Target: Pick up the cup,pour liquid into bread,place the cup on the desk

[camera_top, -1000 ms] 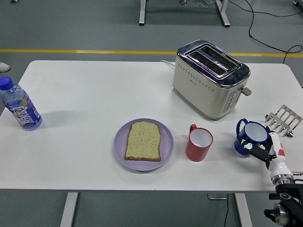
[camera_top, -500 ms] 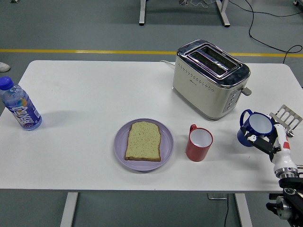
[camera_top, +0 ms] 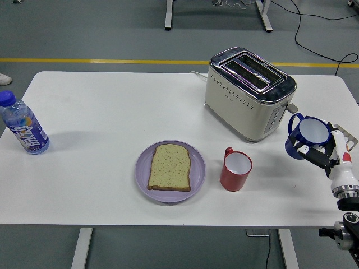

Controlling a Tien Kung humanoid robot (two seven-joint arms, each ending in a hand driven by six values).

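My right hand (camera_top: 316, 154) comes in from the lower right corner, and its black fingers are shut on a blue cup (camera_top: 307, 136) with a white inside. The cup is held about upright, right of the toaster, with its handle toward the toaster. A slice of bread (camera_top: 170, 166) lies flat on a purple plate (camera_top: 142, 174) at the table's front middle, well to the left of the cup. A red cup (camera_top: 235, 170) stands on the table between the plate and my hand. The left arm is out of view.
A cream and chrome toaster (camera_top: 247, 92) stands at the back right, close to the blue cup. A metal rack (camera_top: 349, 134) peeks out behind my right wrist at the table's right edge. A blue-capped bottle (camera_top: 23, 130) stands at the far left.
My right hand has carried the blue cup upward and a little to the right in the picture, away from the table's front edge. Everything else has stayed put.
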